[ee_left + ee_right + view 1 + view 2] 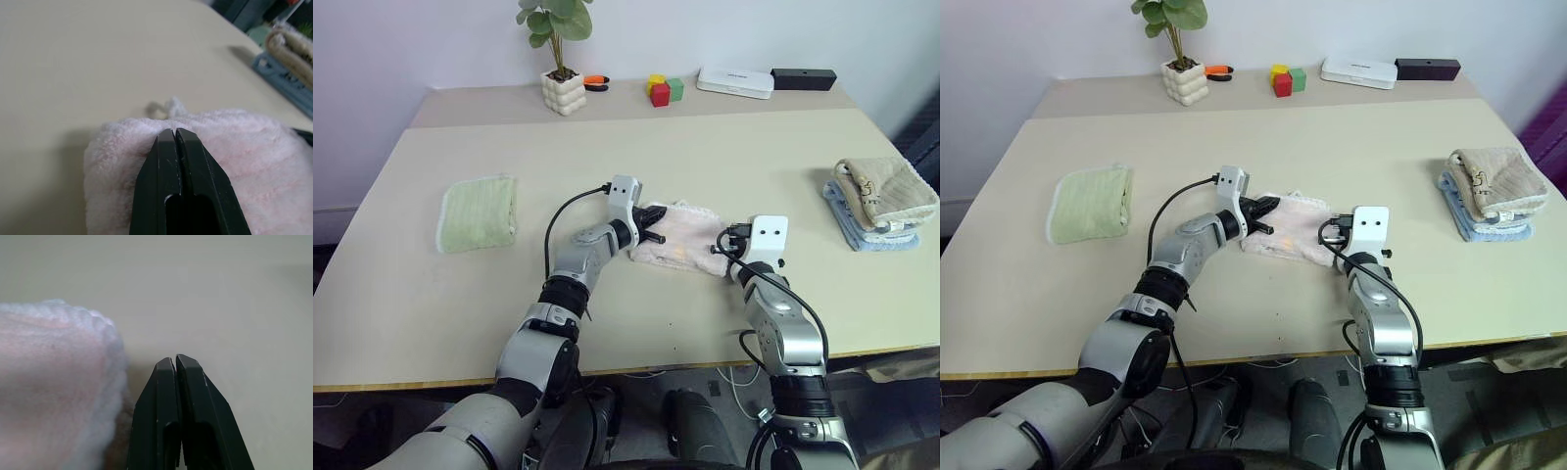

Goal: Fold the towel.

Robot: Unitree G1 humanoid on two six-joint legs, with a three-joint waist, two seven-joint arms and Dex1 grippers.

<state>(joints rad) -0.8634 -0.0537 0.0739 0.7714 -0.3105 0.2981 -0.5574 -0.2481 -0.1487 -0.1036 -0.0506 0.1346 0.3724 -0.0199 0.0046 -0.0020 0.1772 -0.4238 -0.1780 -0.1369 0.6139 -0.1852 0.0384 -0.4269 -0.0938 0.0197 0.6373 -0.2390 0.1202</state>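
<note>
Open counter on most sides of the middle; clutter keeps to the edges.

The pink towel (680, 238) lies folded at the middle of the counter (636, 157), with the left pincer (658, 212) over its left end and the right pincer (174, 363) just beside its right edge, both with fingers pressed together. Between the towel and the green ribbed cloth (478, 211) on the left there is a bare strip, crossed by the left arm and its black cable (566, 211). To the right, bare surface runs as far as the stack of folded cloths (881, 204) near the edge. Behind the towel the counter is bare up to the back row: potted plant (561, 69), coloured blocks (664, 90), white box (735, 82), black box (804, 78).
</note>
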